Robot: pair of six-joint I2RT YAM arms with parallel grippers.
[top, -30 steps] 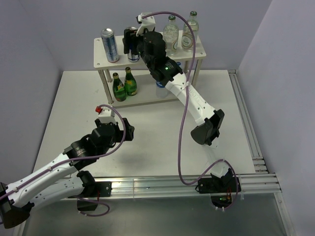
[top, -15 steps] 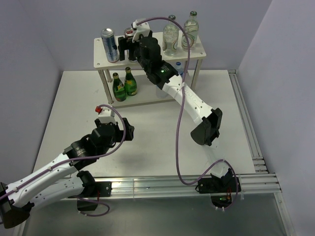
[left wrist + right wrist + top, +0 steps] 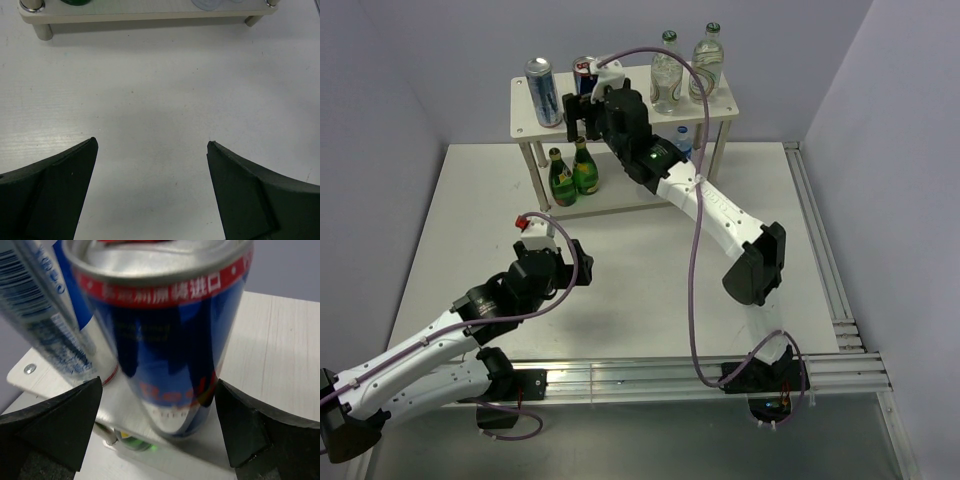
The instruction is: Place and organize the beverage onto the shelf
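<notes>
Here, the scene: a white tabletop (image 3: 640, 280) with a two-tier shelf (image 3: 535, 132) at its far edge, and two arms reaching in from the near edge.
Shelf: pale beige boards with rounded corners stood on slim round legs. Its long axis ran left to right across the tabletop, with the broad side facing the arms.
Energy-drink can (image 3: 583, 67): it stood upright on the top board, left of centre, with its long axis vertical. A taller slim can (image 3: 543, 92) stood just beside it on the left.
Right tool (image 3: 583, 112): it reached over the top board with jaws spread wide, one on each side of the energy-drink can, clamping nothing.
Left tool (image 3: 576, 263): it sat low over bare tabletop, apart from the shelf, with jaws wide and empty.
Other drinks: two clear bottles (image 3: 666, 75) stood at the right end of the top board, and two green bottles (image 3: 572, 172) on the lower board.
Right wrist view only: the energy-drink can (image 3: 170, 340) was glossy blue and silver metal with a red printed band under its rim. Black fingers (image 3: 55, 430) flanked it. The slim can (image 3: 45, 315) carried a barcode, and the shelf (image 3: 280, 340) showed faint wood grain.
Left wrist view only: matte, finely textured tabletop (image 3: 150, 90) lay between two black fingers. The shelf (image 3: 150, 15) showed only its lower board's front edge and two round legs.
</notes>
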